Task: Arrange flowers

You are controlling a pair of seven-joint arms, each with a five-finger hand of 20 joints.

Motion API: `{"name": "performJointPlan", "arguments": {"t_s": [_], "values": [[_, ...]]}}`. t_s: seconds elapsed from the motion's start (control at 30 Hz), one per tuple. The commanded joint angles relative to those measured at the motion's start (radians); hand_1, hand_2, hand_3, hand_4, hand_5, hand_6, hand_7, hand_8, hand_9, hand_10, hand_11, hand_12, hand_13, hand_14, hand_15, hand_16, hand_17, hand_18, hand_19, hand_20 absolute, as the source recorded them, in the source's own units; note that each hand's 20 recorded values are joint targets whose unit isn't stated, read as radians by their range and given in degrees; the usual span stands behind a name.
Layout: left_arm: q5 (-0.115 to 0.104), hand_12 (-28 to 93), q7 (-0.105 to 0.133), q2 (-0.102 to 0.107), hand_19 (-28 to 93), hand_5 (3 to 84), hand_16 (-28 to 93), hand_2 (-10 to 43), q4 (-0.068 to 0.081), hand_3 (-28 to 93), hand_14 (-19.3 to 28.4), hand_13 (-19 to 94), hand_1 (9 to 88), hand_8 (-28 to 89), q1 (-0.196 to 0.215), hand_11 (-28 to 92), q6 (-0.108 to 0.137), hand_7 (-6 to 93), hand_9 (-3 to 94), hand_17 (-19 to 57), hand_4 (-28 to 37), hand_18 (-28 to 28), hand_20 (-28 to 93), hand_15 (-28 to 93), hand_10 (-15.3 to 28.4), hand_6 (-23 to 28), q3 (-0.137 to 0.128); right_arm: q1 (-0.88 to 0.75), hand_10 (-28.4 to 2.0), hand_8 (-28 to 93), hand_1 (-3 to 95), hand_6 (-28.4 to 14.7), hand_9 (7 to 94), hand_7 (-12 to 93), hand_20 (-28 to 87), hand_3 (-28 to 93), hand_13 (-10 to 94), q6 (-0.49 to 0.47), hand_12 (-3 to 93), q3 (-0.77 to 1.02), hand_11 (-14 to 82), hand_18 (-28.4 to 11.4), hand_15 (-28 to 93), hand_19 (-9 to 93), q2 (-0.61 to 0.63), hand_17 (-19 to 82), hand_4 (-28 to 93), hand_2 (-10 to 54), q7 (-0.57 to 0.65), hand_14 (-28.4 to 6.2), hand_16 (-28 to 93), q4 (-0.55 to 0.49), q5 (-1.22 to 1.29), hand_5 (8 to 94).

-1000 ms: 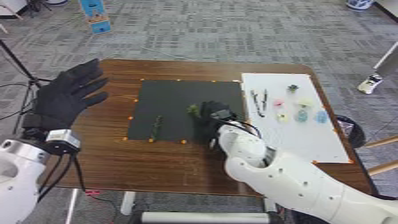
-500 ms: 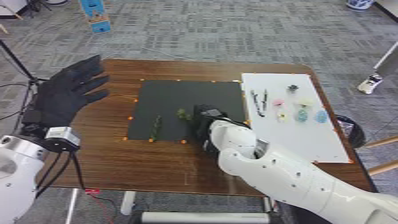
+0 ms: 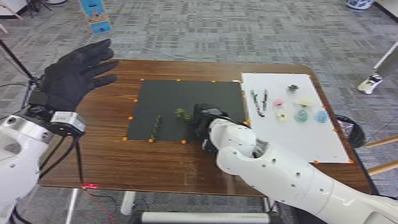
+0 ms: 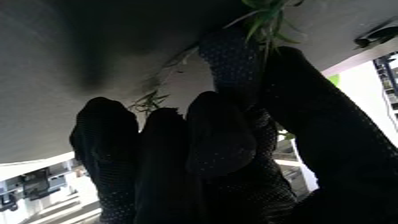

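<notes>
We're at the brown table (image 3: 129, 170), with a white sheet (image 3: 306, 145) on the right and a dark mat (image 3: 187, 90) just beside it. Up goes the eye to the left hand (image 3: 67, 82), raised at the table's left side, wide open, fingers apart, pointing away from the robot, nothing in its grip. And here's the right hand (image 3: 208, 122), over the mat: in the right wrist view, thumb and one finger close together on a green sprig (image 4: 265, 22), a neat pinch, the other fingers side by side and fairly straight. That sprig's leafy end juts out from the hand toward the robot's left in the head view; how its long axis runs inside the grip, I can't tell.

Down on the mat, left part, nearer half, lies a slim green stem (image 3: 156, 127), long axis running near to far, only slightly slanted, apart from the right hand. Over on the sheet, two dark slim stems (image 3: 258, 102) lie by the edge nearest the mat. Beyond them, a handful of small blooms, pink (image 3: 278, 102), yellow, teal and blue, sit grouped, with a little dark green rosette (image 3: 292, 88) farther away.
</notes>
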Motion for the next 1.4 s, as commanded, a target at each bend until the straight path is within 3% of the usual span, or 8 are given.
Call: {"name": "performJointPlan", "arguments": {"t_s": [0.03,0.33,0.57,0.63,0.67,0.83,1.13,1.4], "values": [[-0.005,16,0.002,0.015,41,26.8,4,-8.2,0.006,68,13.1,19,22.2,-8,-0.038,13,-0.027,16.1,23.8,-11.9,-28.3,21.9,8,17,10.8,2.1,0.021,-0.013,-8.8,26,33.4,2.2,86.4,46,69,83,85,0.012,49.3,0.005,67.2,-23.5,91,93,-0.013,54,-11,1.4,-0.004,-7.7,42,-0.034,-0.002,81.4],[-0.010,16,-0.001,0.043,41,26.8,4,-8.2,0.016,68,13.1,19,22.2,-8,-0.089,13,-0.040,15.8,23.7,-12.0,-28.3,21.9,8,17,10.8,2.1,0.062,-0.030,-8.8,23,32.6,1.8,86.6,44,69,83,86,0.047,49.5,0.035,66.8,-23.5,91,93,-0.049,55,-13,5.1,0.030,-7.7,43,-0.010,0.000,82.2],[-0.012,17,-0.014,0.042,41,26.7,4,-8.2,0.025,68,13.1,19,22.2,-8,-0.116,13,-0.050,15.8,23.7,-12.0,-28.3,21.9,8,17,10.8,2.1,0.090,-0.039,-8.3,17,30.9,1.8,87.3,43,69,83,87,0.046,49.3,0.040,66.4,-23.3,90,93,-0.062,56,-14,7.3,0.046,-7.0,42,-0.009,0.012,83.1],[-0.012,16,-0.014,0.041,41,26.8,4,-8.2,0.025,68,13.0,19,22.2,-8,-0.114,13,-0.050,15.8,23.7,-12.0,-28.3,21.9,8,17,10.8,2.1,0.089,-0.045,-8.2,-4,26.8,1.6,87.6,45,69,82,87,0.049,49.0,0.049,66.2,-23.3,90,93,-0.061,56,-15,8.4,0.030,-6.9,43,-0.012,0.030,85.1],[-0.012,17,-0.012,0.041,41,26.8,4,-8.2,0.023,68,13.1,19,22.3,-8,-0.110,13,-0.049,15.8,23.6,-12.0,-28.3,21.9,8,17,10.8,2.1,0.086,-0.050,-8.2,-7,24.5,1.6,87.8,44,69,80,87,0.046,49.0,0.053,66.0,-23.3,90,93,-0.059,57,-16,7.6,0.024,-7.0,43,-0.017,0.036,85.7],[-0.012,17,-0.012,0.041,41,26.8,4,-8.1,0.023,68,13.2,19,22.2,-8,-0.108,13,-0.049,15.7,23.6,-12.0,-28.3,21.9,8,17,10.8,2.1,0.084,-0.057,-8.3,-7,15.5,1.1,87.9,40,69,74,87,0.039,49.4,0.060,65.4,-23.3,89,93,-0.050,57,-22,9.1,0.009,-6.9,43,-0.032,0.042,87.3],[-0.014,16,-0.013,0.040,41,26.8,4,-8.0,0.024,68,13.1,19,22.3,-8,-0.104,13,-0.048,15.7,23.7,-12.0,-28.3,21.8,8,17,10.9,2.1,0.083,-0.078,-8.5,-6,10.4,0.6,87.8,38,69,71,87,0.029,49.4,0.093,64.7,-23.4,89,93,-0.041,57,-25,11.2,0.008,-6.8,43,-0.070,0.070,87.4],[-0.013,16,-0.007,0.035,41,26.7,4,-7.9,0.015,68,13.1,19,22.4,-8,-0.073,13,-0.047,15.6,23.7,-12.0,-28.3,21.8,8,17,10.8,2.1,0.055,-0.132,-8.6,-6,9.2,0.1,87.9,37,69,70,88,-0.025,49.5,0.176,64.4,-23.1,89,93,-0.014,58,-25,12.5,-0.019,-6.5,44,-0.167,0.125,87.2]]}}
